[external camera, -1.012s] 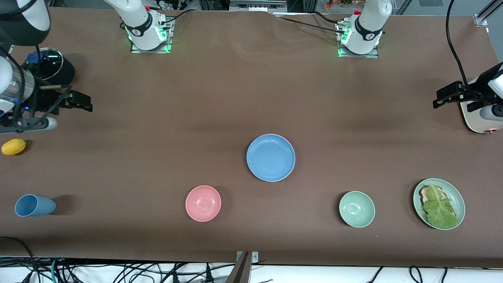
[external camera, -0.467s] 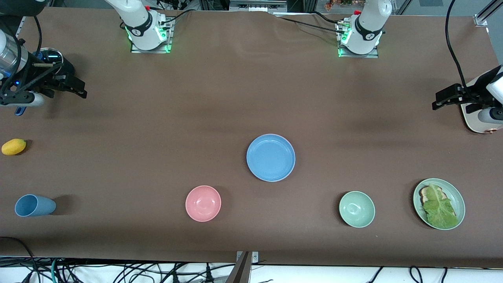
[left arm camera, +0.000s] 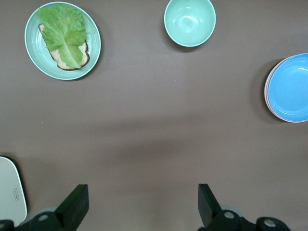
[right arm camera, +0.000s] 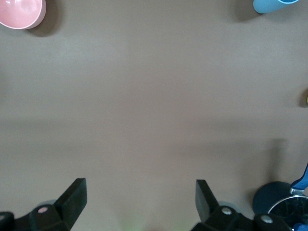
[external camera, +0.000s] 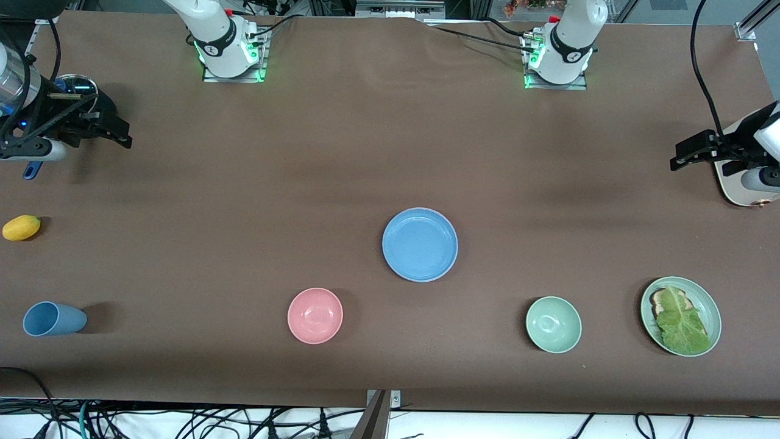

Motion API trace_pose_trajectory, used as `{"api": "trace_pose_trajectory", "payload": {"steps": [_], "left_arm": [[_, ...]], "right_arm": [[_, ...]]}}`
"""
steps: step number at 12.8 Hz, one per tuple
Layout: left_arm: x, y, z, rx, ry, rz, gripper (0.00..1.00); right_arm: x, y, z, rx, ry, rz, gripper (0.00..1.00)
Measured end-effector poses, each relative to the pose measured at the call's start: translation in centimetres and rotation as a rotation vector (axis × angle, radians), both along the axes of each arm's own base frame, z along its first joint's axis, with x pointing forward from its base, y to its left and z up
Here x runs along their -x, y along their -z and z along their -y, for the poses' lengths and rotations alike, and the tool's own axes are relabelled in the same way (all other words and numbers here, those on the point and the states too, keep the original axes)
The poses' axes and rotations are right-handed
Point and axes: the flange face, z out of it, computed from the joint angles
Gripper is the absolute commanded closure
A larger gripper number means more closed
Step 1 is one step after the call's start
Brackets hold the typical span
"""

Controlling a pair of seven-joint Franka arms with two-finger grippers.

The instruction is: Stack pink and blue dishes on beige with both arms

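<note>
A blue plate [external camera: 420, 244] sits at the centre of the frame on the brown table [external camera: 365, 152], topping a stack; in the left wrist view a pink rim [left arm camera: 266, 91] shows just under it, and anything lower in the stack cannot be made out. The right gripper [external camera: 116, 131] hangs at the upper left of the frame, over the table's edge near a dark pot [external camera: 76, 91], its fingers spread wide with nothing between them. The left gripper [external camera: 682, 155] hangs at the upper right, beside a cream toaster [external camera: 740, 189], also wide open and empty. Along the lower part of the frame lie a blue cup [external camera: 52, 319] on its side, a pink bowl [external camera: 315, 315], a green bowl [external camera: 553, 324] and a green plate [external camera: 710, 305] bearing bread under a lettuce leaf [external camera: 681, 322]. A lemon [external camera: 21, 227] lies at the left edge.
</note>
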Motion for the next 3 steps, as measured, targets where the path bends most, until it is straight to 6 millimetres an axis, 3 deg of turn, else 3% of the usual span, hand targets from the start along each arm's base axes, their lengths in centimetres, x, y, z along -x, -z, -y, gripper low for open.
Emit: {"api": "trace_pose_trajectory", "payload": {"steps": [3], "left_arm": [[0.00,0.00,-0.01,0.000,0.000,0.000,0.00]], "right_arm": [[-0.40,0.04,0.13,0.000,0.003,-0.008,0.00]]}}
